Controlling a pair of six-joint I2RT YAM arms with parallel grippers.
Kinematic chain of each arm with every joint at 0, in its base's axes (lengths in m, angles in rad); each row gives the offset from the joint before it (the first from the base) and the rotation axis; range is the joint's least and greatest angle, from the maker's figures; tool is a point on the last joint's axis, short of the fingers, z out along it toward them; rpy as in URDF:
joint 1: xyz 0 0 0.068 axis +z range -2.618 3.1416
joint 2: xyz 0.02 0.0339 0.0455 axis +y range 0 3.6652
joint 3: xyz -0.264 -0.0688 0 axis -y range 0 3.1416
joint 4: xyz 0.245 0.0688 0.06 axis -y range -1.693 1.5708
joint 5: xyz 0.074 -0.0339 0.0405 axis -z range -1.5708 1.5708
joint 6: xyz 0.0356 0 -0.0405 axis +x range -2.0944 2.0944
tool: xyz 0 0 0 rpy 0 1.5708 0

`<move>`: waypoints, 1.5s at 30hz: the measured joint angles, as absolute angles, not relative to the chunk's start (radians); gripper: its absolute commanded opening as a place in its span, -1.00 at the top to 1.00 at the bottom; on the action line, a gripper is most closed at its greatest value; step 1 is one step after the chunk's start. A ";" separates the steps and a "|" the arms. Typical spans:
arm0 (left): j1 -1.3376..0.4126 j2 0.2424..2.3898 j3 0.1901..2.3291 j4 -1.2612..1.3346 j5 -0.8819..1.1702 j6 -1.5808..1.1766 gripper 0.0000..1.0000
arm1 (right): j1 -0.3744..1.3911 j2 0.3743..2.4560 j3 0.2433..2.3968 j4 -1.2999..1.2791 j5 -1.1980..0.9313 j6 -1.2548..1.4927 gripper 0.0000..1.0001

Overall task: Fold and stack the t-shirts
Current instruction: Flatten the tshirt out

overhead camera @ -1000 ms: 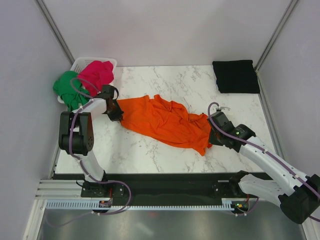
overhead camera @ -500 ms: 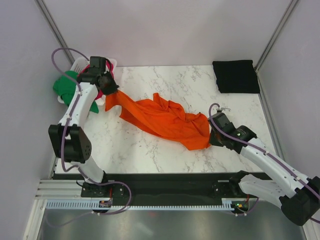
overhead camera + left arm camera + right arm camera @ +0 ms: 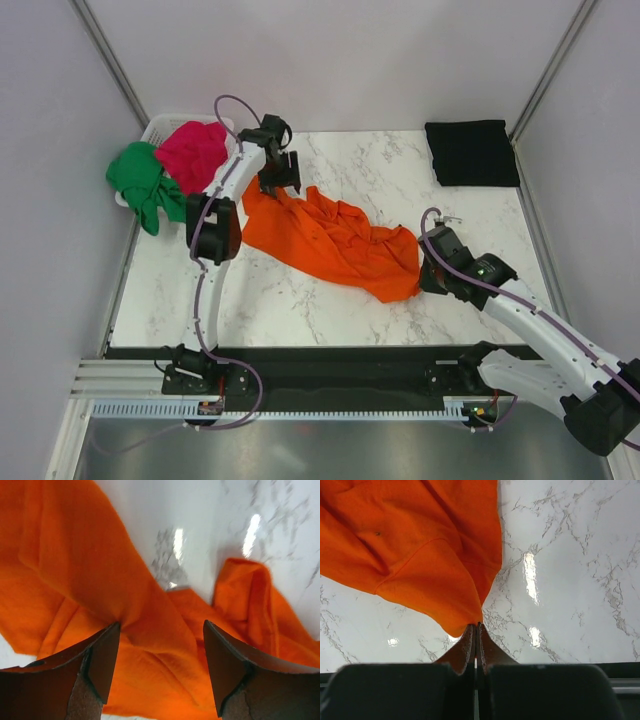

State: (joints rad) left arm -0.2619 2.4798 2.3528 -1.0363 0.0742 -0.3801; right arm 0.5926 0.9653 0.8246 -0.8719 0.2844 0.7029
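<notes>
Orange beneath left gripper: jaws wide apart, gripping nothing, poised low over far left end of orange shirt. Right gripper clamped shut on near right corner of same shirt, low over table.

Shirt itself rumpled and creased, lying slantwise across middle of table from far left toward near right, not yet flat.

Further out: black shirt folded flat in far right corner. Magenta shirt and green shirt heaped at basket in far left corner, green one hanging toward left edge.

Step in hand, by the look of it: spreading orange shirt before any fold.

Next move likely calls for closing left jaws on a clean single edge at far left end, not a bunch of layers, then drawing away from right gripper to pull creases out.
</notes>
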 measured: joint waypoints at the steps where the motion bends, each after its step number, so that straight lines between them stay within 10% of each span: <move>1: -0.267 2.469 2.324 -1.037 0.062 -0.379 -0.49 | 0.593 0.965 0.824 -0.871 0.283 0.703 1.00; 17: -0.160 1.814 1.636 -0.870 -0.070 -0.343 -0.42 | 0.593 1.053 0.808 -0.797 0.215 0.703 1.00; 26: -0.088 1.806 1.258 -0.675 -0.018 -0.424 -0.40 | 0.593 1.053 0.796 -0.787 0.206 0.702 1.00; 45: -0.046 1.828 1.160 -0.460 0.064 -0.544 -0.06 | 0.593 1.092 0.791 -0.769 0.200 0.702 1.00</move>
State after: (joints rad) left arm -0.0456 1.8282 1.1599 -0.4603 0.0635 -0.5442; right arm 0.5926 1.0924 0.7906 -0.7692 0.1997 0.7025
